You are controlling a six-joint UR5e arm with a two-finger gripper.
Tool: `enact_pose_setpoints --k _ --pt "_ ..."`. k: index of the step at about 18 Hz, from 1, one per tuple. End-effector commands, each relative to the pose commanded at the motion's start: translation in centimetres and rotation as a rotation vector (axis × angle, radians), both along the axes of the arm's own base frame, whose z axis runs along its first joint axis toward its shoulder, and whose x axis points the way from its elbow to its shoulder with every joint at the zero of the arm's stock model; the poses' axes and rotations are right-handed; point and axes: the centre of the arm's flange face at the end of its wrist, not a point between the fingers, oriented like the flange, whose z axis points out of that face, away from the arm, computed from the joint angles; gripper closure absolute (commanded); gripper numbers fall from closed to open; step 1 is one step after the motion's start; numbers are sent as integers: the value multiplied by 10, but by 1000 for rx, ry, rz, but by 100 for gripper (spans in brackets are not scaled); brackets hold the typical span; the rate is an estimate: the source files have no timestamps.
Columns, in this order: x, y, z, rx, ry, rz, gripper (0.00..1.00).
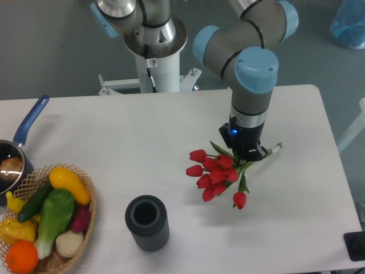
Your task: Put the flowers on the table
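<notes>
I've got the gripper (246,153) pinching the flowers (217,176) by the stems, low over the table (114,148), prob. touching; release left.

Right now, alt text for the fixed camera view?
The robot arm's tool holds a bunch of red tulips by the stems, low over the white table. A dark ribbed cylindrical vase stands front centre; a wicker basket of vegetables sits at left.

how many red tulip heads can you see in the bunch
About 10 on the flowers, under the gripper: two at the left edge, about seven clustered in the middle, one hanging lowest at the right. More may be hidden behind the cluster or gripper.
</notes>
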Motion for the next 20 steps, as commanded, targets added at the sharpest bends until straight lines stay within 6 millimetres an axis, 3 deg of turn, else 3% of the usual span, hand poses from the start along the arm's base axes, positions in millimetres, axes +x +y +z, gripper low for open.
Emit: enact_pose_setpoints --k 2,3,4,5,12,20 --pt "5 6 2 8 1 -2 58" --pt "5 6 2 8 0 2 41" --pt "6 7 0 9 -1 2 9" --pt "7 7 0 15 1 6 0" --pt "-1 3 5 85 -25 77 0" --pt "-34 -29 7 111 -2 95 0"
